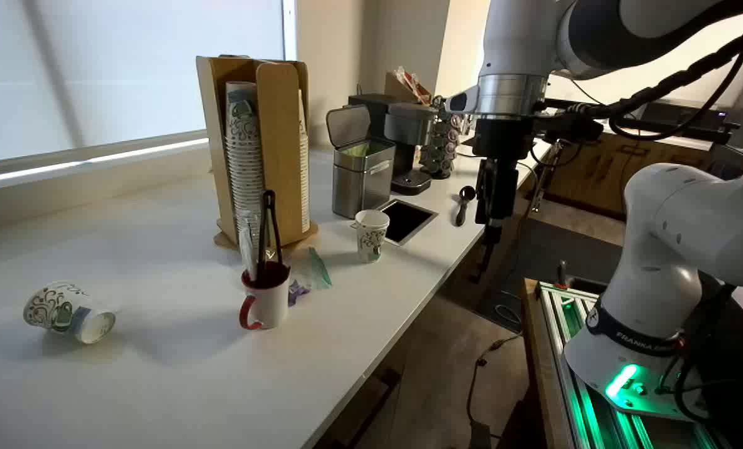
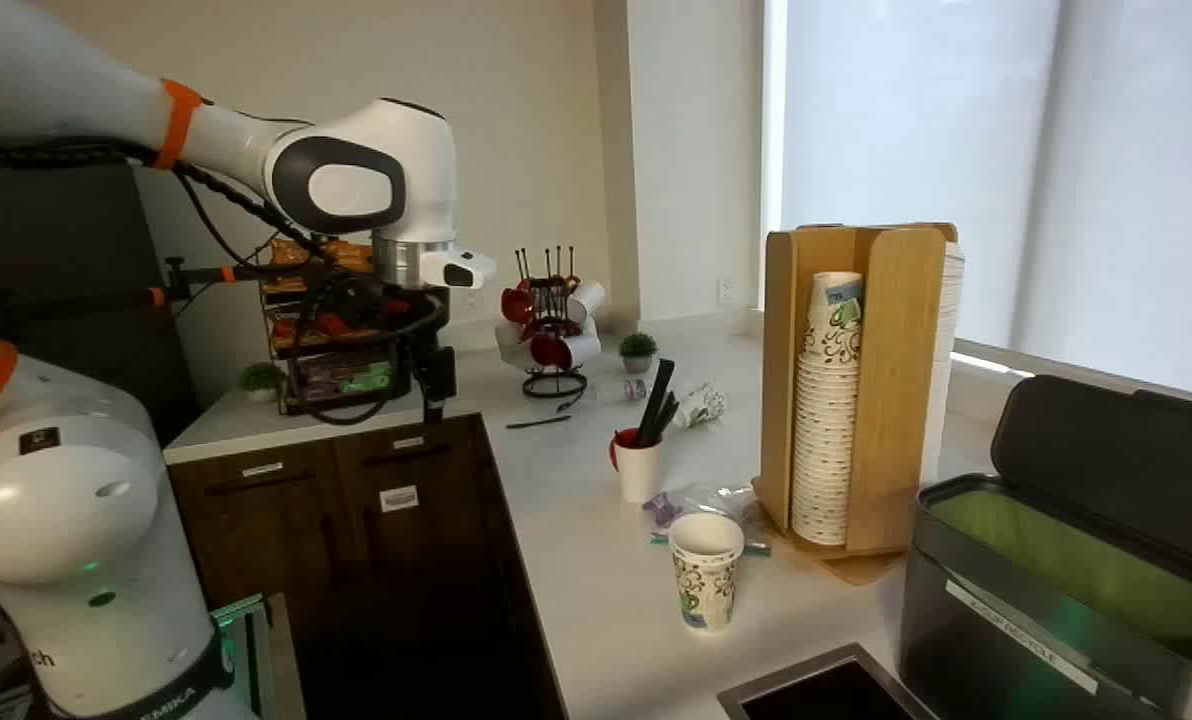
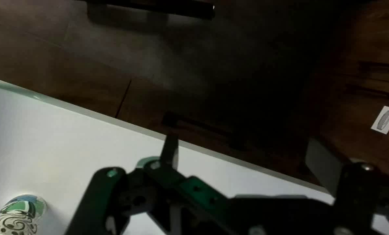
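The gripper [image 3: 243, 147] hangs near the edge of the counter [image 1: 191, 386], its fingers spread wide. A paper cup [image 1: 371, 240] stands upright on top, near a red-handled mug [image 1: 273, 307]

The arm [image 2: 226, 140] rises from its base [image 1: 639, 355], which glows green at the foot, and the forearm [image 2: 221, 155] slants outward and down from above the base to the wrist [image 2: 421, 185]. Well apart from the base and higher than it, the gripper [image 3: 241, 153] points downward, its two fingers [image 3: 323, 164] spread wide.
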### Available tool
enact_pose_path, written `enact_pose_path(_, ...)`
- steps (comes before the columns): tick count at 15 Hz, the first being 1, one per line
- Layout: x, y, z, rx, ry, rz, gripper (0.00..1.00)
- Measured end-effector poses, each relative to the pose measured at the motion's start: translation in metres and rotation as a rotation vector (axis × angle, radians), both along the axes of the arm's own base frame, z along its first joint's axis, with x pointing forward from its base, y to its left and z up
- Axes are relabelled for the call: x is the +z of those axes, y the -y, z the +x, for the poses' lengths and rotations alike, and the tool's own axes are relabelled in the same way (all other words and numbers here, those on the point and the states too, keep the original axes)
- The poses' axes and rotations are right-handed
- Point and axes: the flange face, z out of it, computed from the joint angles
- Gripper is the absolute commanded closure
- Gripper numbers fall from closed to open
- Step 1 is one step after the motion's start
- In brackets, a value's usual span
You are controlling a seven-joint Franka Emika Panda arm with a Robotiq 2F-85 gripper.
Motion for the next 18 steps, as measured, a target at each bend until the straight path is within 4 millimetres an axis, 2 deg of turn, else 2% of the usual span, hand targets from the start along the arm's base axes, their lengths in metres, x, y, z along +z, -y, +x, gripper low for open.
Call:
enact_pose_path(4,0.0,0.0,0.0,-0.001,0.0,-0.001,0.0)
enact_pose_path(7,0.001,0.008,0.008,-0.052,0.033,0.001,0.0)
enact_pose_path(11,-0.006,0.041,0.031,-0.224,0.091,0.005,0.0)
enact_pose_path(16,-0.029,0.079,0.058,-0.472,0.09,-0.032,0.0)
enact_pose_path(18,-0.038,0.094,0.062,-0.499,0.069,-0.11,0.0)
